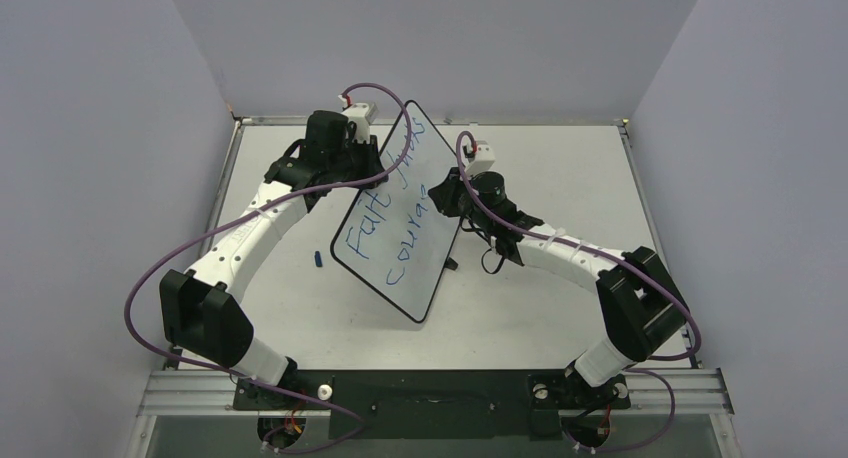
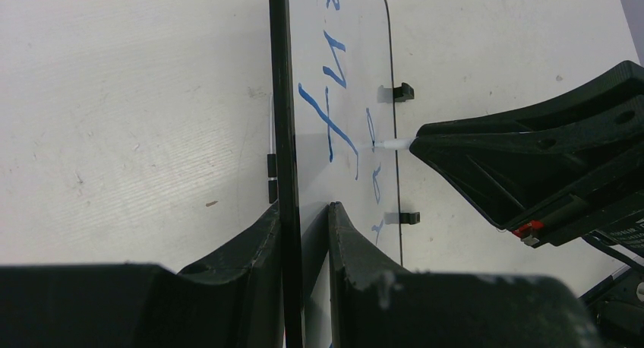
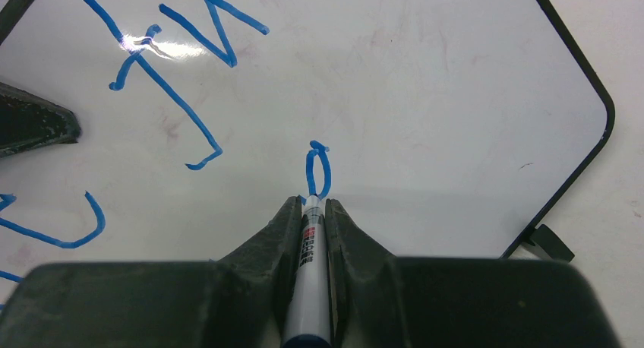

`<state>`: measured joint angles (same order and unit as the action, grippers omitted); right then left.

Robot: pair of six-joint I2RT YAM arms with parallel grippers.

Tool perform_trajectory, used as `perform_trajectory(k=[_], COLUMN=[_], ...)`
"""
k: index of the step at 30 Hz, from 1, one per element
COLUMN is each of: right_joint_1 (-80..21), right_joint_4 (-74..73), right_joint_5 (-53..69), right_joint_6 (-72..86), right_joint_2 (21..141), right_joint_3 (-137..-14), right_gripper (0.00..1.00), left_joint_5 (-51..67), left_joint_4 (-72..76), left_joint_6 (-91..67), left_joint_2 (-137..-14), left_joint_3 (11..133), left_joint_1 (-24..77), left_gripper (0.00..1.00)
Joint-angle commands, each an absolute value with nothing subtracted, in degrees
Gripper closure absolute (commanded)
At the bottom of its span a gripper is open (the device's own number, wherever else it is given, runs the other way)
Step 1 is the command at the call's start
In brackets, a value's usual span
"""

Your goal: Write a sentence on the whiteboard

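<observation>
The whiteboard [image 1: 392, 240] stands tilted on its lower edge in the middle of the table. My left gripper [image 1: 362, 168] is shut on its black-framed upper edge, one finger on each side [image 2: 304, 207]. The sentence [image 1: 385, 213] runs in two lines of blue handwriting; large strokes of it show in the right wrist view [image 3: 159, 90]. My right gripper [image 3: 311, 202] is shut on a white marker [image 3: 309, 272]. The marker's tip touches the board just below a small blue loop [image 3: 318, 169]. From the left wrist, the marker tip [image 2: 391, 143] meets the board face [image 2: 342, 59].
A small blue cap [image 1: 316, 259] lies on the table left of the board. Two black tabs [image 2: 404, 92] stick out from the board's edge; one [image 3: 548, 243] rests on the table. Purple cables loop over both arms. Grey walls close in the table on three sides.
</observation>
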<state>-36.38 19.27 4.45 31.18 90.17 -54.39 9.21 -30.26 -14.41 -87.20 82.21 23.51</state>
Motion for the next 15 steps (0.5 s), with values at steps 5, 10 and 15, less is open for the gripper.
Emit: perform_trajectory(k=[5,10,15], right_joint_1=[-37.1,-36.7,-36.2], right_joint_4=[16.6,15.4,14.9], right_joint_5=[4.3,3.1,2.7], right_joint_6=[29.9,29.0,28.6], right_joint_2=[87.0,84.0,83.4], right_joint_3=[-55.3,-55.7,-57.3], right_gripper=[1.00,1.00,1.00], left_joint_5=[4.5,4.6,4.6], left_joint_4=[-26.7,-26.8,-26.7], left_joint_6=[-8.5,-8.5,-8.5], left_joint_2=[-84.8,-84.8,-84.8], left_joint_3=[83.8,83.8,83.8], left_joint_1=[23.2,23.2,23.2], left_gripper=[1.00,1.00,1.00])
